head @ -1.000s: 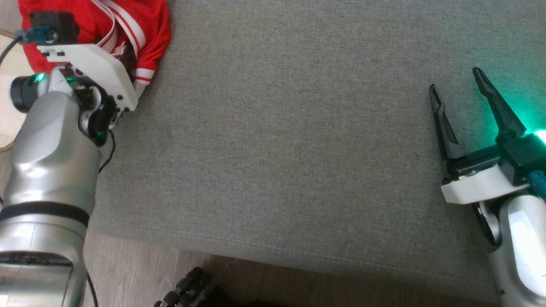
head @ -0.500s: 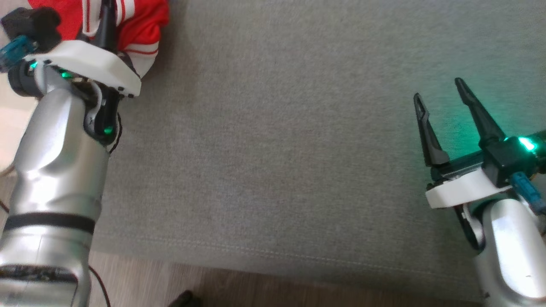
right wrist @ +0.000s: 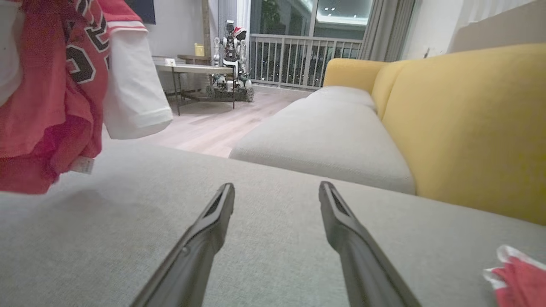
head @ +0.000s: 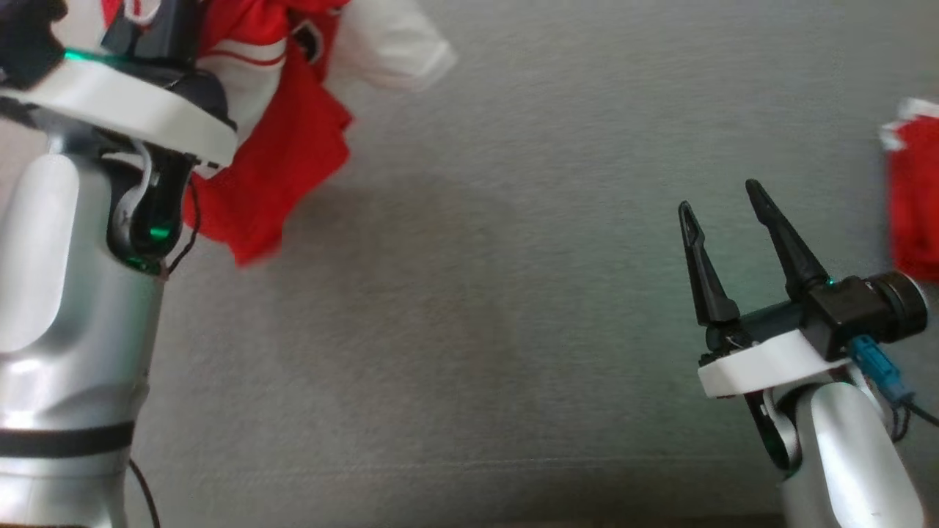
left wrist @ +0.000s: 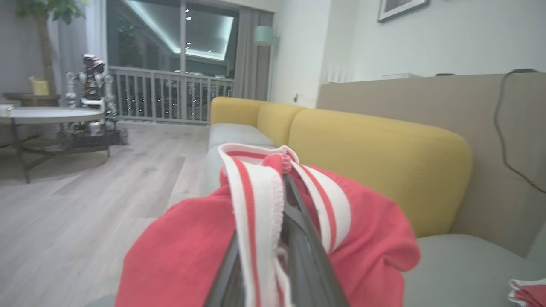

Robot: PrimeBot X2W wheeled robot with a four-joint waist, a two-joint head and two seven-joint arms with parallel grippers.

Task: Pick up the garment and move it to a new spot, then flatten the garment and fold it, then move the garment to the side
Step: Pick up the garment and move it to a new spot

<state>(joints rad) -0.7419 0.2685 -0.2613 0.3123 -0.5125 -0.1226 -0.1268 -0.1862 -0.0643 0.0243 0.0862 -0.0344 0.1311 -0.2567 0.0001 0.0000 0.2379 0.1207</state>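
The garment (head: 293, 147), a red jersey with white sleeves and a red-and-white striped trim, hangs above the grey sofa seat (head: 477, 293) at the upper left. My left gripper (left wrist: 285, 179) is shut on its striped trim, and red cloth (left wrist: 183, 247) drapes over both fingers. In the right wrist view the hanging garment (right wrist: 51, 98) is at the left, with dark numerals on it. My right gripper (head: 722, 198) stands open well above the seat at the right, nothing between its fingers (right wrist: 204, 238).
Another piece of red cloth with white trim (head: 913, 191) lies on the seat at the far right (right wrist: 518, 277). A yellow backrest (right wrist: 469, 119) runs behind the seat. Beyond lie wooden floor (left wrist: 64, 204) and a round table (left wrist: 42, 115).
My left gripper has shut on the garment and lifted it off the seat, so it now hangs unfurled. The head camera has shifted. The right gripper stays open.
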